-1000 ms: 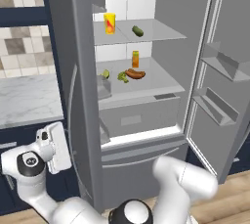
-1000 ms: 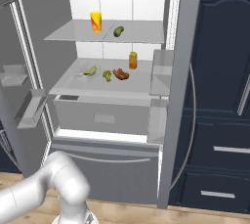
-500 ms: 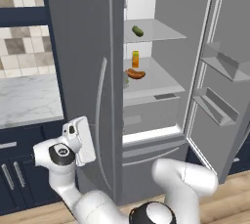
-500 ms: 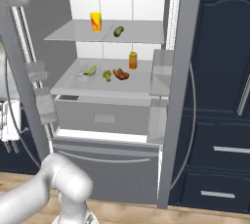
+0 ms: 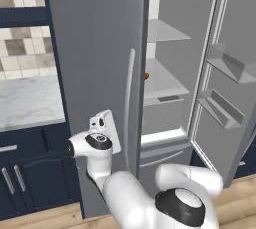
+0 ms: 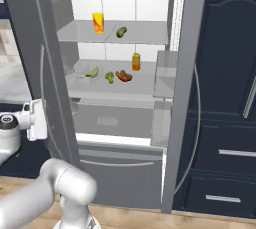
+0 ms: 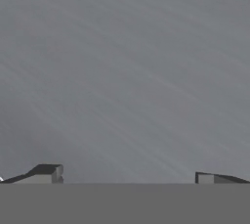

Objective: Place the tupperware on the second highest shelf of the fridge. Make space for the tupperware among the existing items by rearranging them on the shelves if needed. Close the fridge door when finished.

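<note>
The gripper (image 7: 127, 174) sits right up against the outer face of the fridge's left door (image 5: 95, 73), with its two finger tips (image 7: 46, 173) spread wide apart and nothing between them, just plain grey door panel ahead. From the left base view the hand is pressed flat on that door beside the slim vertical bar handle (image 5: 128, 108), low down on the panel. The door itself is swung most of the way toward closed, so it blocks nearly the whole left half of the fridge (image 6: 120, 88) interior from that side. The right door (image 5: 225, 73) hangs wide open with its bins showing.

The right base view looks in past the door edge. On the second highest shelf (image 6: 125, 80) there's the tupperware (image 6: 86, 71) at the left, pretty washed out but with yellow-green stuff inside, then a small green vegetable piece (image 6: 109, 76), a brown sausage in bun (image 6: 123, 76) and a small orange bottle (image 6: 135, 61) standing upright behind it. One shelf up, the thinner glassy shelf (image 6: 145, 35) carries a yellow cup (image 6: 98, 22) with a red mark and a dark green cucumber (image 6: 121, 32) lying to its right. Hard to say whether the tupperware touches the vegetable piece; looks like just beside it.
</note>
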Tool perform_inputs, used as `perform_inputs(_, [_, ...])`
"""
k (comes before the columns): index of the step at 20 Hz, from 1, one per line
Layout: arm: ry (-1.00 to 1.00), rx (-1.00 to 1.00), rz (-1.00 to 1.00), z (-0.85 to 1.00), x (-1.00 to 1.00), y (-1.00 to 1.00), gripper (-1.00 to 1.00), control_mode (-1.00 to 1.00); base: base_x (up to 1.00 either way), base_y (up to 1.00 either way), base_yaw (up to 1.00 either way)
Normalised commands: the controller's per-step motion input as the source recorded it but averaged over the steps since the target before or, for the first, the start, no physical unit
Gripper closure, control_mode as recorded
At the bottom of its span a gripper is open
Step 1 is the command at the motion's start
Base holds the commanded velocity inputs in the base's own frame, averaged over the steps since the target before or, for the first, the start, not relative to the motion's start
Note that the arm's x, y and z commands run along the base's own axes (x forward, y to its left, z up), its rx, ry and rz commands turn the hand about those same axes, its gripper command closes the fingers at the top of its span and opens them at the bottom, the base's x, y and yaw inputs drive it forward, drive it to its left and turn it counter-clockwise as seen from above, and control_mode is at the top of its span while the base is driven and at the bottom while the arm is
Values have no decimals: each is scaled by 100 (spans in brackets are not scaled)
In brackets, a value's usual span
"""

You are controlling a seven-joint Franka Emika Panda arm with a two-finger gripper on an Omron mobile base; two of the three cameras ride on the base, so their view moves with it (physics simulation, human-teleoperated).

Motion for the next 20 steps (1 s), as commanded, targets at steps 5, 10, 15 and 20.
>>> perform_inputs(5, [-1, 6, 13, 0, 60, -68, -100, -100, 0, 0, 0])
perform_inputs(10, [0, 5, 5, 10, 62, -29, -100, -100, 0, 0, 0])
perform_inputs(15, [0, 5, 1, 18, 59, -12, -100, -100, 0, 0, 0])
perform_inputs(20, [0, 3, 3, 31, 58, -2, -100, -100, 0, 0, 0])
